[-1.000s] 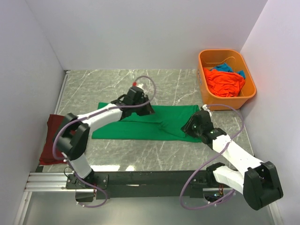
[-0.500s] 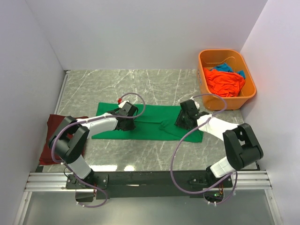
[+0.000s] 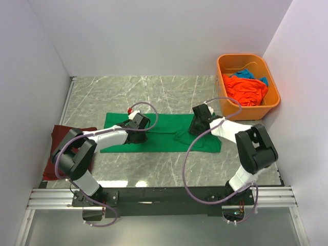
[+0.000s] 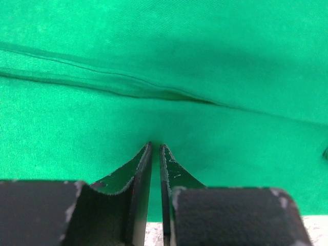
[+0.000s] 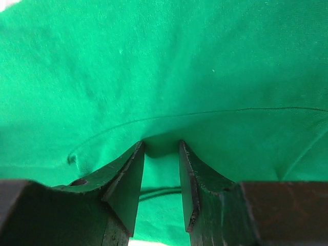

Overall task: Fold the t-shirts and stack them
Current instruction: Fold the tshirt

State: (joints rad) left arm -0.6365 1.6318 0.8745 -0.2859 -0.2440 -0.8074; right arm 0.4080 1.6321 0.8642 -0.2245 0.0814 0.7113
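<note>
Top external view: bright green cloth t-shirt (image 3: 166,125) lies spread flat as a long band across the middle of the grey marbled table (image 3: 128,92), long axis running 9 to 3 o'clock. Dark red cloth t-shirt (image 3: 51,164) sits as a folded pad at the table's 8 o'clock edge. Rigid orange plastic tub (image 3: 246,55) stands at 2 o'clock, holding a crumpled orange t-shirt (image 3: 246,89) with a bit of blue t-shirt (image 3: 247,74) at its far side. Left gripper (image 3: 137,135) is down on the green shirt toward its 9 o'clock end; right gripper (image 3: 198,127) is down on it toward 3 o'clock. Left wrist view: jaws are drawn almost together, only a slit between them, tips pressed into the cloth just short of a seam or fold line; it holds nothing yet. Right wrist view: jaws stand part-way apart, straddling a small raised hump of green cloth beside a curved hem, not clamped on it. Handling judgement: light, limp, thin knit; it will sag, drape and drag on the marble, and won't hold shape if lifted at one point. Best hold is a pinch at an edge or hem at two spread points, both arms moving together so the fold lands square. One layer may slip from a shallow pinch.
</note>
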